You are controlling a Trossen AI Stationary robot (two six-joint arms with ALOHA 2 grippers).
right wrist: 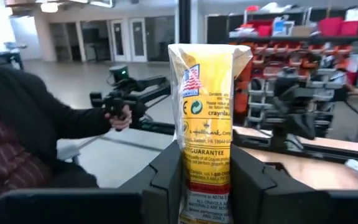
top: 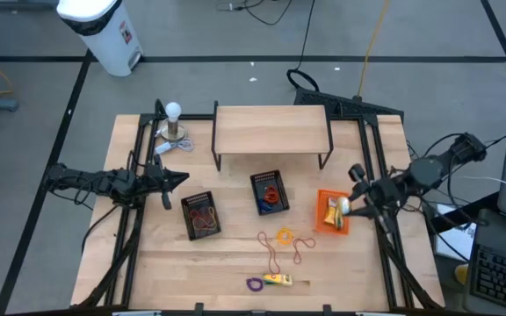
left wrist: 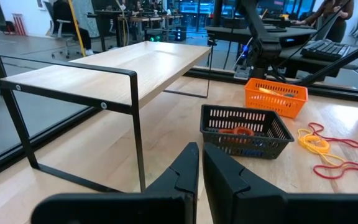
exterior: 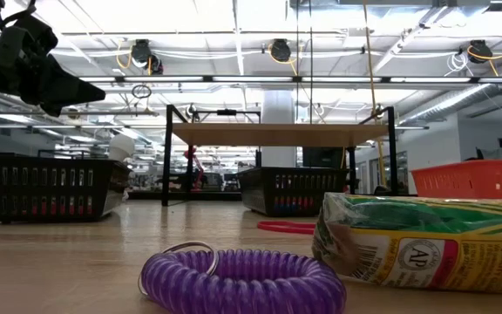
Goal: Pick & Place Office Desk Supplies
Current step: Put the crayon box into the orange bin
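Observation:
My right gripper [top: 348, 205] hovers over the orange basket [top: 323, 197] and is shut on a yellow crayon packet [right wrist: 207, 124]. My left gripper [top: 181, 180] is shut and holds nothing. It hangs above the table between the white ball-topped stand [top: 174, 123] and a black basket [top: 200, 215]. Loose on the wood lie yellow loops [top: 284, 235], red loops [top: 301, 250], a purple coil loop [exterior: 242, 279] and a second yellow packet [exterior: 425, 240]. A second black basket [top: 269, 191] has red and blue loops in it. My right gripper pinches the yellow packet's lower part [right wrist: 207, 174] between its two fingers, one on either side. The packet stands upright along the fingers, and its top end [right wrist: 209, 56] sticks out well past them. It is lifted clear, above the orange basket.
A wooden shelf riser [top: 271, 132] on black legs stands at the far middle of the table. A person in a dark sleeve [right wrist: 36, 130] shows in the right wrist view, beyond the table. Bare wood lies along the near left of the table.

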